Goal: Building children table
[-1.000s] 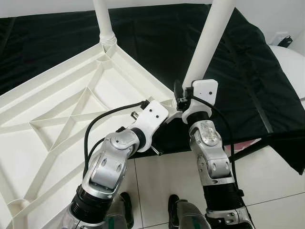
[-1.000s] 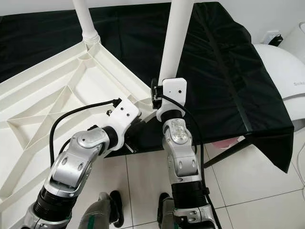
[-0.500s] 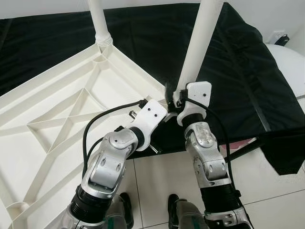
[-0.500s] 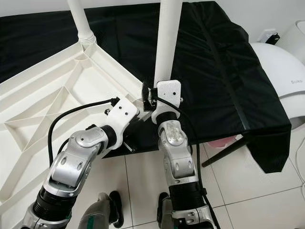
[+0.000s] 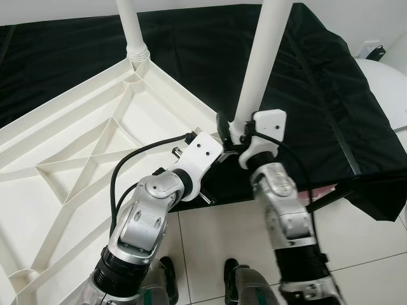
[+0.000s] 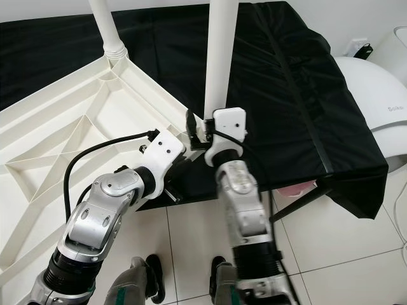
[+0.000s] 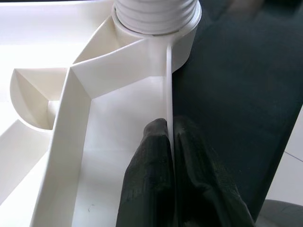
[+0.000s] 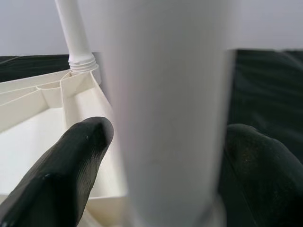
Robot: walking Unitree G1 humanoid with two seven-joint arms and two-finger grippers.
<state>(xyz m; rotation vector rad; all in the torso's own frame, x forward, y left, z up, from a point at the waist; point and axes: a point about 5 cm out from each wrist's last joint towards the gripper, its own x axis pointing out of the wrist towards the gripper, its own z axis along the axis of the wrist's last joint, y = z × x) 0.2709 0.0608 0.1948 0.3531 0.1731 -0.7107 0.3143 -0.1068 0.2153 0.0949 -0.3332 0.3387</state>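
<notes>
- upturned white ribbed tabletop (image 5: 76,159) overhangs the black-draped desk (image 5: 318,95) edge, above tiled floor (image 5: 362,254).
- left gripper (image 7: 170,142) fingers pinch its thin rim.
- right gripper (image 8: 165,156) fingers stand open around the near corner's upright white leg (image 5: 254,70).

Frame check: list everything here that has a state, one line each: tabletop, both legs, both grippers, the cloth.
Tabletop: upside down, ribbed underside up, on the black cloth.
Far leg: upright, seated in its corner socket.
Near leg: upright at the near corner; whether fully seated cannot be told.
Left gripper: shut on the tabletop's edge wall.
Right gripper: fingers either side of the near leg, not gripping it.
Black cloth: draped over a table, hanging off its edge.
</notes>
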